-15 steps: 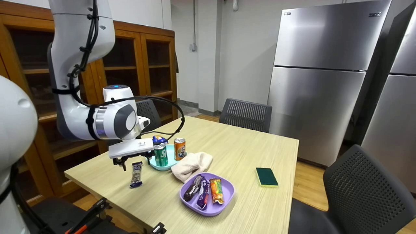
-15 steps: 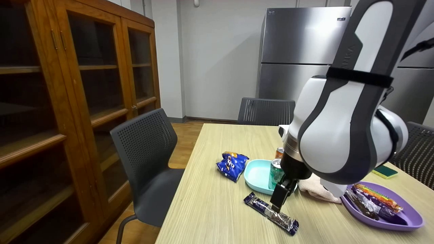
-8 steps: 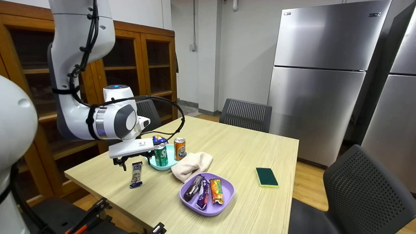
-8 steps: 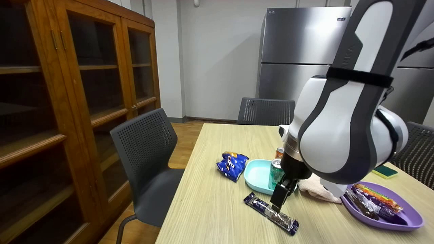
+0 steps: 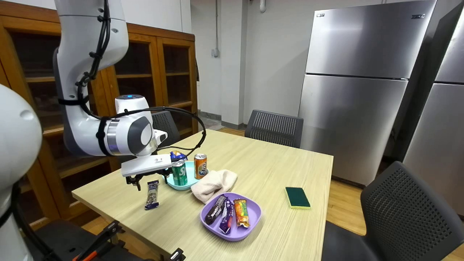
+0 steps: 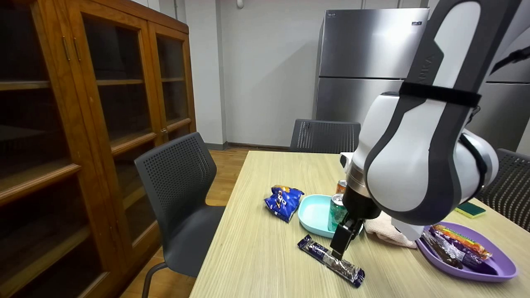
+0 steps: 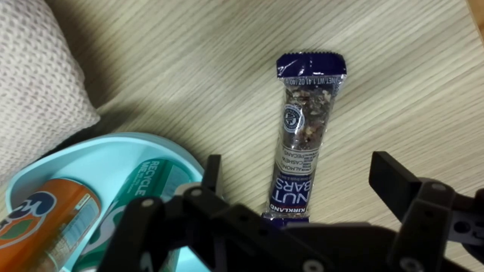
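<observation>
Hovered unmoved from a second earlier with gripper [image 7: 298,166] spread wide and empty over the Kirkland nut bar [image 7: 308,117] lying on the pale wood table [image 5: 268,170] left of the turquoise tray [image 5: 190,171] in an exterior view and so gained no hold on it

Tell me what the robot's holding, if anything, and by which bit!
Nothing is held: the open black end effector is over the long, navy-and-clear, plastic-wrapped nut bar, not touching it.

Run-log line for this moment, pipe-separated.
fingers: open, holding nothing | nearest: nut bar, on table | teal tray: orange can, green can | purple tray: wrapped bars
</observation>
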Controlling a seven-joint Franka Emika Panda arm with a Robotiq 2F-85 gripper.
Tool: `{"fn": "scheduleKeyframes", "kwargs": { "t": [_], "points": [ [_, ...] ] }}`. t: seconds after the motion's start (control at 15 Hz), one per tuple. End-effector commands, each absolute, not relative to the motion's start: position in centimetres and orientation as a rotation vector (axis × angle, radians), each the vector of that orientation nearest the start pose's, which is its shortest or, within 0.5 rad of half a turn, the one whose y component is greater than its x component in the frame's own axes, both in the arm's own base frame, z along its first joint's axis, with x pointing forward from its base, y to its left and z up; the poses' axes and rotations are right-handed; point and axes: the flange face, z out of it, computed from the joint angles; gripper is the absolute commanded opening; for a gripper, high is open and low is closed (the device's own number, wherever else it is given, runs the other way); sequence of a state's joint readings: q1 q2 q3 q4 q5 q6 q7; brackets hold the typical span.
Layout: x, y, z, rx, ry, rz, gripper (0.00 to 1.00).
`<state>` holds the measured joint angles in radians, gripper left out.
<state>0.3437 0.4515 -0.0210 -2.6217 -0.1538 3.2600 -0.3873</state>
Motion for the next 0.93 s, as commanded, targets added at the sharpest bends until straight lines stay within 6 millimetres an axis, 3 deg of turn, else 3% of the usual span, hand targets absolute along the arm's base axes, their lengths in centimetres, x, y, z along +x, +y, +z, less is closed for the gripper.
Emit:
{"fn": "scheduleKeyframes", "kwargs": {
  "t": [0.0,0.87],
  "points": [
    [40.3,15.4,11.0,-2.835,-1.343,-0.298,1.0],
    [42.5,19.2,6.9,-2.823,-1.396,-0.244,1.0]
  ]
}}
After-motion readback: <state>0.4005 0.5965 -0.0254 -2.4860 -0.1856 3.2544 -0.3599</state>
